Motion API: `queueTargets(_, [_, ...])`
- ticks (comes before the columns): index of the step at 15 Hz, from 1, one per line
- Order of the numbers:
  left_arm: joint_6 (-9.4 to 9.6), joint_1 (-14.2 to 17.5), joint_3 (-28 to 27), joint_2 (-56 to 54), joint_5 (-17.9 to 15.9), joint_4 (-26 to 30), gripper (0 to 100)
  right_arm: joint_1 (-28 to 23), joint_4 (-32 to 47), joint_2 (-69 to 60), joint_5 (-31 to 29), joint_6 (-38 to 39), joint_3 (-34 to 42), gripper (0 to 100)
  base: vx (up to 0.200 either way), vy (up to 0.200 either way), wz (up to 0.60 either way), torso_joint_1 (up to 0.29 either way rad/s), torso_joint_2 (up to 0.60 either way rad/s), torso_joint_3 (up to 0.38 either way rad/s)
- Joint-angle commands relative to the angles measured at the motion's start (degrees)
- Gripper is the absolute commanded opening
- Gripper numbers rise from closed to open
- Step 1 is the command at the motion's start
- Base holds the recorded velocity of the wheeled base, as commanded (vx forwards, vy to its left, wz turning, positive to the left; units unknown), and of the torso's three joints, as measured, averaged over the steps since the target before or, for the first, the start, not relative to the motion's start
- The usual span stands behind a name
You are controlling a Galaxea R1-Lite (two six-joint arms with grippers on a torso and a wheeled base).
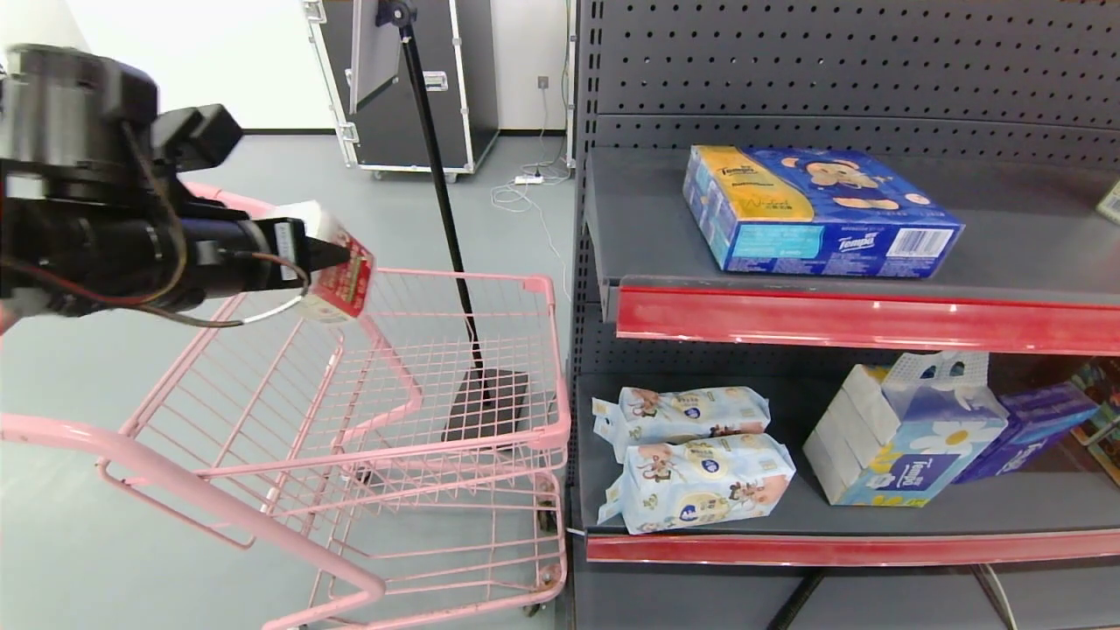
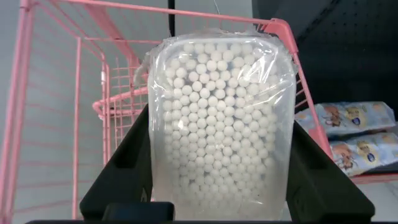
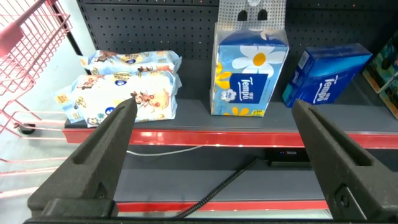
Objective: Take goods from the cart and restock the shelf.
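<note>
Above pink cart (image 1: 477, 278), left end effector (image 1: 339, 255) clamping clear pack (image 2: 221, 124) of white balls, red label (image 1: 348, 284), right end effector (image 3: 214, 107) splayed.

Shop aisle here: pink wire cart (image 1: 507, 278) just under the left gripper (image 1: 337, 262), grey pegboard shelf (image 1: 647, 227) with red price rails (image 1: 857, 319) dead ahead of the right gripper (image 3: 214, 104), stocked with tissue packs (image 3: 252, 68) and wipes (image 3: 134, 93). Wheeled equipment case (image 1: 472, 87) far beyond.

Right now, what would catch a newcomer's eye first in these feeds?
The left claw, shut on a clear pack of small white balls, held above the pink cart. Next, the big blue box lying flat on the upper shelf. The right claw hangs open facing the tissue packs on the lower shelf.
</note>
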Motion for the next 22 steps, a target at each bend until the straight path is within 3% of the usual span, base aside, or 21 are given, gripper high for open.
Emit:
queueTargets(1, [0.22, 4.84, 17.73, -27.01, -2.57, -0.14, 0, 0.01, -0.01, 0.06, 0.03, -0.01, 0.0, 100, 0.0, 0.0, 0.0, 0.0, 0.0, 0.0])
queueTargets(3, [0.49, 5.46, 26.61, -39.49, -2.84, -0.05, 0, 0.01, -0.01, 0.06, 0.03, 0.07, 0.0, 100, 0.0, 0.0, 0.0, 0.0, 0.0, 0.0])
queueTargets(5, [1.19, 5.46, 33.37, -49.68, -2.75, 0.21, 0, 0.01, -0.01, 0.06, 0.03, -0.01, 0.0, 100, 0.0, 0.0, 0.0, 0.0, 0.0, 0.0])
queueTargets(6, [1.19, 5.46, 33.99, -50.39, -2.75, 0.21, 0, 0.01, -0.01, 0.06, -0.06, -0.01, 0.0, 100, 0.0, 0.0, 0.0, 0.0, 0.0, 0.0])
queueTargets(7, [1.19, 5.54, 39.7, -57.77, -2.22, 0.39, 0, 0.01, -0.01, 0.06, 0.03, 0.07, 0.0, 100, 0.0, 0.0, 0.0, 0.017, -0.13, -0.085])
queueTargets(8, [1.19, 5.63, 41.63, -60.23, -1.87, 0.65, 0, 0.01, -0.01, 0.06, 0.03, 0.07, 0.0, 100, 0.0, 0.0, 0.0, 0.076, -0.31, -0.217])
queueTargets(16, [1.63, 5.28, 47.96, -71.3, -5.3, 0.74, 0, 0.01, -0.01, 0.06, -0.06, -0.01, 0.0, 100, 0.0, 0.0, 0.0, 0.152, -0.51, -0.346])
queueTargets(19, [2.42, 5.1, 48.84, -73.94, -5.56, 1.62, 0, 0.01, -0.01, 0.06, 0.03, -0.01, 0.0, 100, 0.0, 0.0, 0.0, 0.211, -0.6, -0.38])
queueTargets(22, [4.88, 4.58, 48.58, -73.85, -5.65, 1.53, 0, 0.01, -0.01, 0.06, 0.03, 0.07, 0.0, 100, 0.0, 0.0, 0.0, 0.207, -0.53, -0.328])
